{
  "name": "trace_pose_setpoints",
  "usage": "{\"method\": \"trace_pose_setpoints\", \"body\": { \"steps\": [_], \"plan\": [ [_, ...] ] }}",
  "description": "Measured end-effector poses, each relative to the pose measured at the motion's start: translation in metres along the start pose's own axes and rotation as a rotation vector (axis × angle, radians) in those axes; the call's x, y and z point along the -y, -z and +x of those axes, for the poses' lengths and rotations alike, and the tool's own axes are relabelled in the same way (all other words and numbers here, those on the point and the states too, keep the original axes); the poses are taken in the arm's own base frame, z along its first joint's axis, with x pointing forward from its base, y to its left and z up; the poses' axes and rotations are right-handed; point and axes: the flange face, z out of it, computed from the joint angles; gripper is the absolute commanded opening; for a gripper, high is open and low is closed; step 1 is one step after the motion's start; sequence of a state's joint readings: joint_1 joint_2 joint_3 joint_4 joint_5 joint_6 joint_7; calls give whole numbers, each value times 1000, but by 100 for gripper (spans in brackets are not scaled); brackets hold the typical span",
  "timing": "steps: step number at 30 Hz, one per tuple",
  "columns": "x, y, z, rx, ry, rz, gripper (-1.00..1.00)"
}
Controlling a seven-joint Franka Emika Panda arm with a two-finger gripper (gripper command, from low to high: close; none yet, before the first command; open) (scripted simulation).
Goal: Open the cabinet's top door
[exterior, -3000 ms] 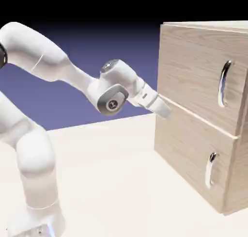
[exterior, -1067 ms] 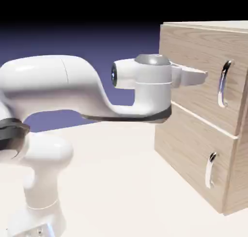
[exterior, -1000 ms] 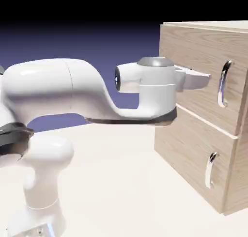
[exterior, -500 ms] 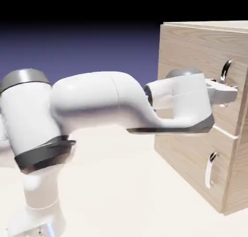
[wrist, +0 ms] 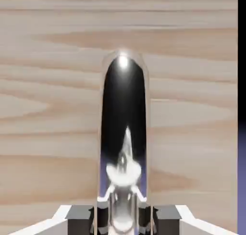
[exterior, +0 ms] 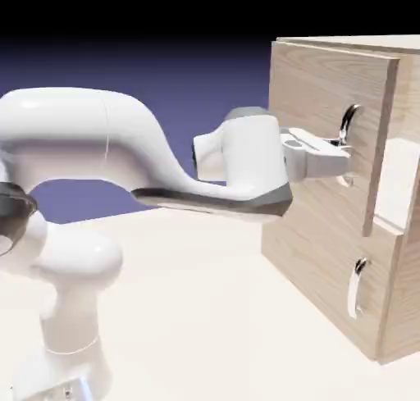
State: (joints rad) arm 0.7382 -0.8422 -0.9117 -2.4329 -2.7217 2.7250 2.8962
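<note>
The light-oak cabinet (exterior: 408,301) stands at the exterior view's right. Its top door (exterior: 320,88) is swung a little way out from the cabinet front, with a gap showing along its right edge. My gripper (exterior: 343,158) is shut on the door's long silver handle (exterior: 350,119), gripping its lower half. In the hand view the shiny handle (wrist: 124,128) runs up the middle between my two grey fingertips (wrist: 79,214), and the gripper (wrist: 123,218) is clamped around it. The door's wood (wrist: 53,109) fills the rest of that view.
Below the top door is the lower panel (exterior: 316,264) with its short silver handle (exterior: 357,286), lying flush. The white arm (exterior: 123,157) stretches in from the left above the pale table (exterior: 205,309). A blue strip of backdrop (wrist: 241,171) shows past the door's edge.
The jaws closed on the handle over the last second. The hand then drew back to the left, and the top door swung out from flush to slightly ajar.
</note>
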Motion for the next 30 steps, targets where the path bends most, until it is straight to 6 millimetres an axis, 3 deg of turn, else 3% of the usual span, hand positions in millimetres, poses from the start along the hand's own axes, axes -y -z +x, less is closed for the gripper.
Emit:
{"method": "trace_pose_setpoints", "body": {
  "steps": [13, 30],
  "plan": [
    [24, 81, -24, -127, 0, -127, -100],
    [64, 166, -64, -273, 0, -273, -100]
  ]
}}
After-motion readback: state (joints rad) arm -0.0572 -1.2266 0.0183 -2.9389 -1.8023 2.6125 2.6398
